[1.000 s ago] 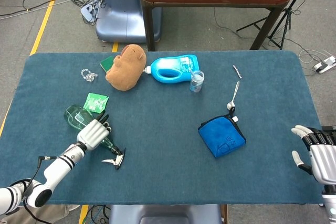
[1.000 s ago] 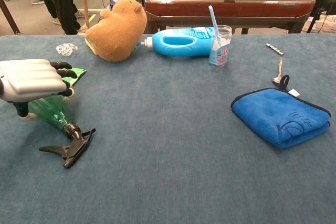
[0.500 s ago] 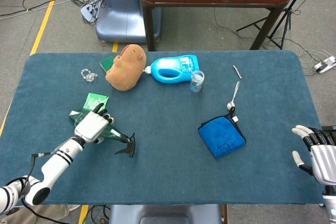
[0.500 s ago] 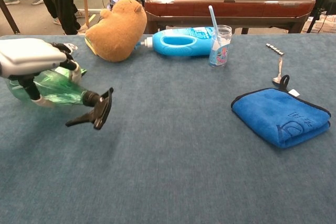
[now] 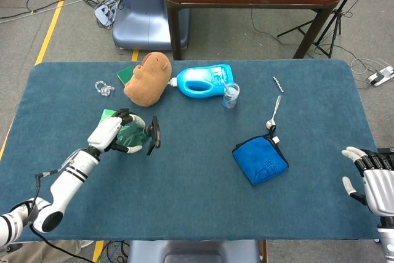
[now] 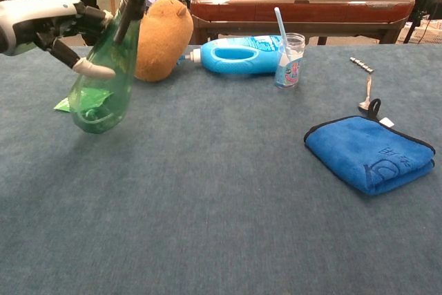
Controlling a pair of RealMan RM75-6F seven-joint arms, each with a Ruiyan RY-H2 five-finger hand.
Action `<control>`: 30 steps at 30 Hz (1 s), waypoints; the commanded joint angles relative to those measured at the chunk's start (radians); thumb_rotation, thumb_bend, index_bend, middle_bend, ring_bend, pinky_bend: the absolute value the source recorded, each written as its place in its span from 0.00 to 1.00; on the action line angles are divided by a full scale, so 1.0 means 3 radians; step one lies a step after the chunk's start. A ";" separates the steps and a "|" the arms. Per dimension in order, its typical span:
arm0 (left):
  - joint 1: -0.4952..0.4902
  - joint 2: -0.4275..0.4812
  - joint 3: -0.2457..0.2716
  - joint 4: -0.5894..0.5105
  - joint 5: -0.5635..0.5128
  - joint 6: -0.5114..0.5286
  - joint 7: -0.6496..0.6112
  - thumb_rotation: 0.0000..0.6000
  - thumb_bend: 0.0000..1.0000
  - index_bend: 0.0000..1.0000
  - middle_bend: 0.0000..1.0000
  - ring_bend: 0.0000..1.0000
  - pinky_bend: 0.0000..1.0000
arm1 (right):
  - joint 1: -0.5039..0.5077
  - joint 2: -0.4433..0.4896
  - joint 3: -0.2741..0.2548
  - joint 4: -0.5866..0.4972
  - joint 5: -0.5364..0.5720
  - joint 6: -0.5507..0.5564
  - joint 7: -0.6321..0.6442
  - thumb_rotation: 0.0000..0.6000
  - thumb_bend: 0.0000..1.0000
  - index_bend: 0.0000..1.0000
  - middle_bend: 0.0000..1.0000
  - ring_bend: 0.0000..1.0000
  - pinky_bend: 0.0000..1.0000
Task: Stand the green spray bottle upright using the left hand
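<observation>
Left hand (image 5: 112,132) clamped round the green spray bottle (image 5: 134,137), mid-tilt

From the head view it's at the table's (image 5: 197,214) left side, black trigger head pointing right. Chest view: left hand (image 6: 48,22) wraps the neck, clear green plastic bottle (image 6: 100,88) leans, rounded base low near the cloth. Next, I reckon: straighten, set down, let go.

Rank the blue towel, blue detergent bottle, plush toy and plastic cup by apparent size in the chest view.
1. Blue towel, though it lies nearest the camera.
2. Blue detergent bottle and plush toy: too alike to rank.
3. Plastic cup.
</observation>
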 commanded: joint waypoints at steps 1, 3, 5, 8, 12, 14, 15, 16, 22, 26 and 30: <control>0.0017 -0.0142 -0.0224 0.0067 -0.0204 -0.0121 -0.0554 1.00 0.27 0.47 0.43 0.19 0.07 | -0.0004 0.0002 -0.0001 0.0002 0.0002 0.0002 0.0002 1.00 0.35 0.26 0.23 0.16 0.19; 0.0015 -0.0186 -0.0269 0.0085 -0.0270 -0.0181 -0.0710 1.00 0.27 0.46 0.43 0.19 0.07 | -0.0005 0.0001 -0.0003 0.0002 0.0002 0.0002 0.0003 1.00 0.35 0.26 0.23 0.16 0.19; 0.0017 -0.0234 -0.0296 0.0106 -0.0313 -0.0220 -0.0819 1.00 0.27 0.46 0.43 0.19 0.07 | -0.0005 0.0000 -0.0002 0.0003 0.0005 0.0000 0.0004 1.00 0.35 0.26 0.23 0.16 0.19; 0.0017 -0.0318 -0.0324 0.0164 -0.0352 -0.0259 -0.0926 1.00 0.27 0.46 0.43 0.18 0.07 | -0.0006 0.0001 -0.0001 0.0006 0.0012 -0.0004 0.0006 1.00 0.35 0.26 0.23 0.16 0.19; 0.0033 -0.0465 -0.0340 0.0296 -0.0300 -0.0188 -0.1008 1.00 0.27 0.45 0.43 0.18 0.07 | -0.0011 0.0003 -0.0002 0.0011 0.0021 -0.0005 0.0008 1.00 0.35 0.26 0.23 0.16 0.19; 0.0044 -0.0554 -0.0340 0.0388 -0.0244 -0.0111 -0.1025 1.00 0.27 0.45 0.43 0.18 0.07 | -0.0015 0.0004 -0.0002 0.0012 0.0027 -0.0004 0.0007 1.00 0.35 0.26 0.23 0.16 0.19; 0.0049 -0.0588 -0.0341 0.0426 -0.0219 -0.0076 -0.1032 1.00 0.27 0.45 0.43 0.18 0.07 | -0.0016 0.0005 -0.0002 0.0011 0.0029 -0.0003 0.0007 1.00 0.35 0.26 0.23 0.16 0.19; 0.0056 -0.0633 -0.0341 0.0480 -0.0181 -0.0020 -0.1032 1.00 0.27 0.45 0.43 0.18 0.07 | -0.0018 0.0006 -0.0002 0.0011 0.0033 -0.0003 0.0007 1.00 0.35 0.26 0.23 0.16 0.19; 0.0080 -0.0790 -0.0294 0.0724 -0.0016 0.0149 -0.1022 1.00 0.27 0.44 0.41 0.18 0.07 | -0.0025 0.0003 -0.0004 0.0018 0.0044 -0.0007 0.0016 1.00 0.35 0.27 0.23 0.16 0.19; 0.0091 -0.0822 -0.0256 0.0803 -0.0010 0.0112 -0.1033 1.00 0.27 0.43 0.40 0.17 0.07 | -0.0024 -0.0002 -0.0004 0.0025 0.0043 -0.0011 0.0023 1.00 0.35 0.26 0.23 0.16 0.19; 0.0094 -0.0814 -0.0214 0.0839 0.0028 0.0073 -0.1024 1.00 0.27 0.35 0.31 0.11 0.06 | -0.0026 0.0000 -0.0002 0.0029 0.0040 -0.0005 0.0028 1.00 0.35 0.26 0.23 0.16 0.19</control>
